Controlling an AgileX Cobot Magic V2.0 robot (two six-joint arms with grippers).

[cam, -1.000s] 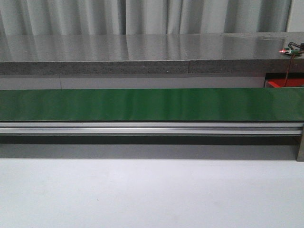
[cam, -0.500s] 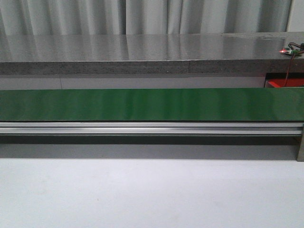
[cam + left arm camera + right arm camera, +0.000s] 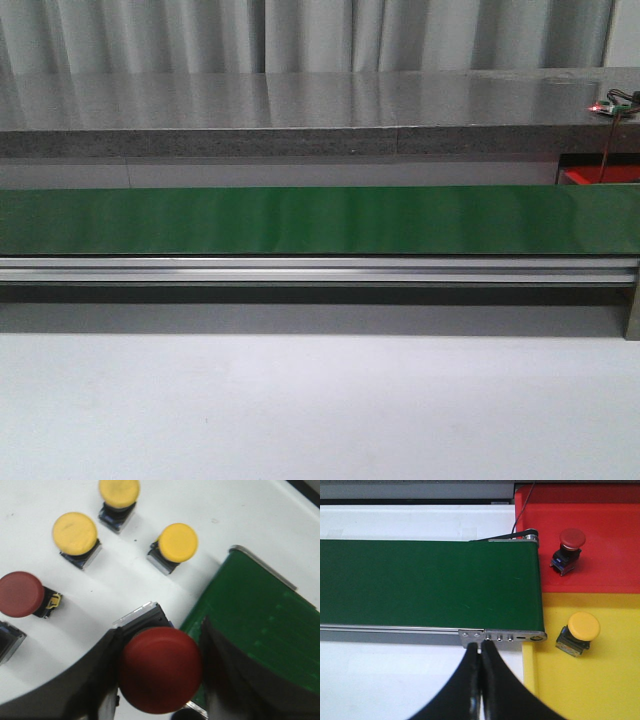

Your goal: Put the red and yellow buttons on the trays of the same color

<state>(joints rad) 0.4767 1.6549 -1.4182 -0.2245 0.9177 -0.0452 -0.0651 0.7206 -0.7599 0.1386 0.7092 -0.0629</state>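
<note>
The red button (image 3: pixel 160 669) sits clenched between the fingers of my left claw (image 3: pixel 159 680), cap facing the wrist camera, right at the near edge of the green belt (image 3: pixel 260 625), so I judge the coming move is a short carry sideways onto it. Three yellow buttons (image 3: pixel 75 533) and another red one (image 3: pixel 21 594) wait on the white counter (image 3: pixel 240 515) beyond. My right claw (image 3: pixel 480 680) hangs pinched closed and empty at the belt's far end, where the red tray (image 3: pixel 615 555) holds one red button (image 3: pixel 567 547) and the yellow tray (image 3: pixel 620 680) one yellow (image 3: pixel 580 632).
</note>
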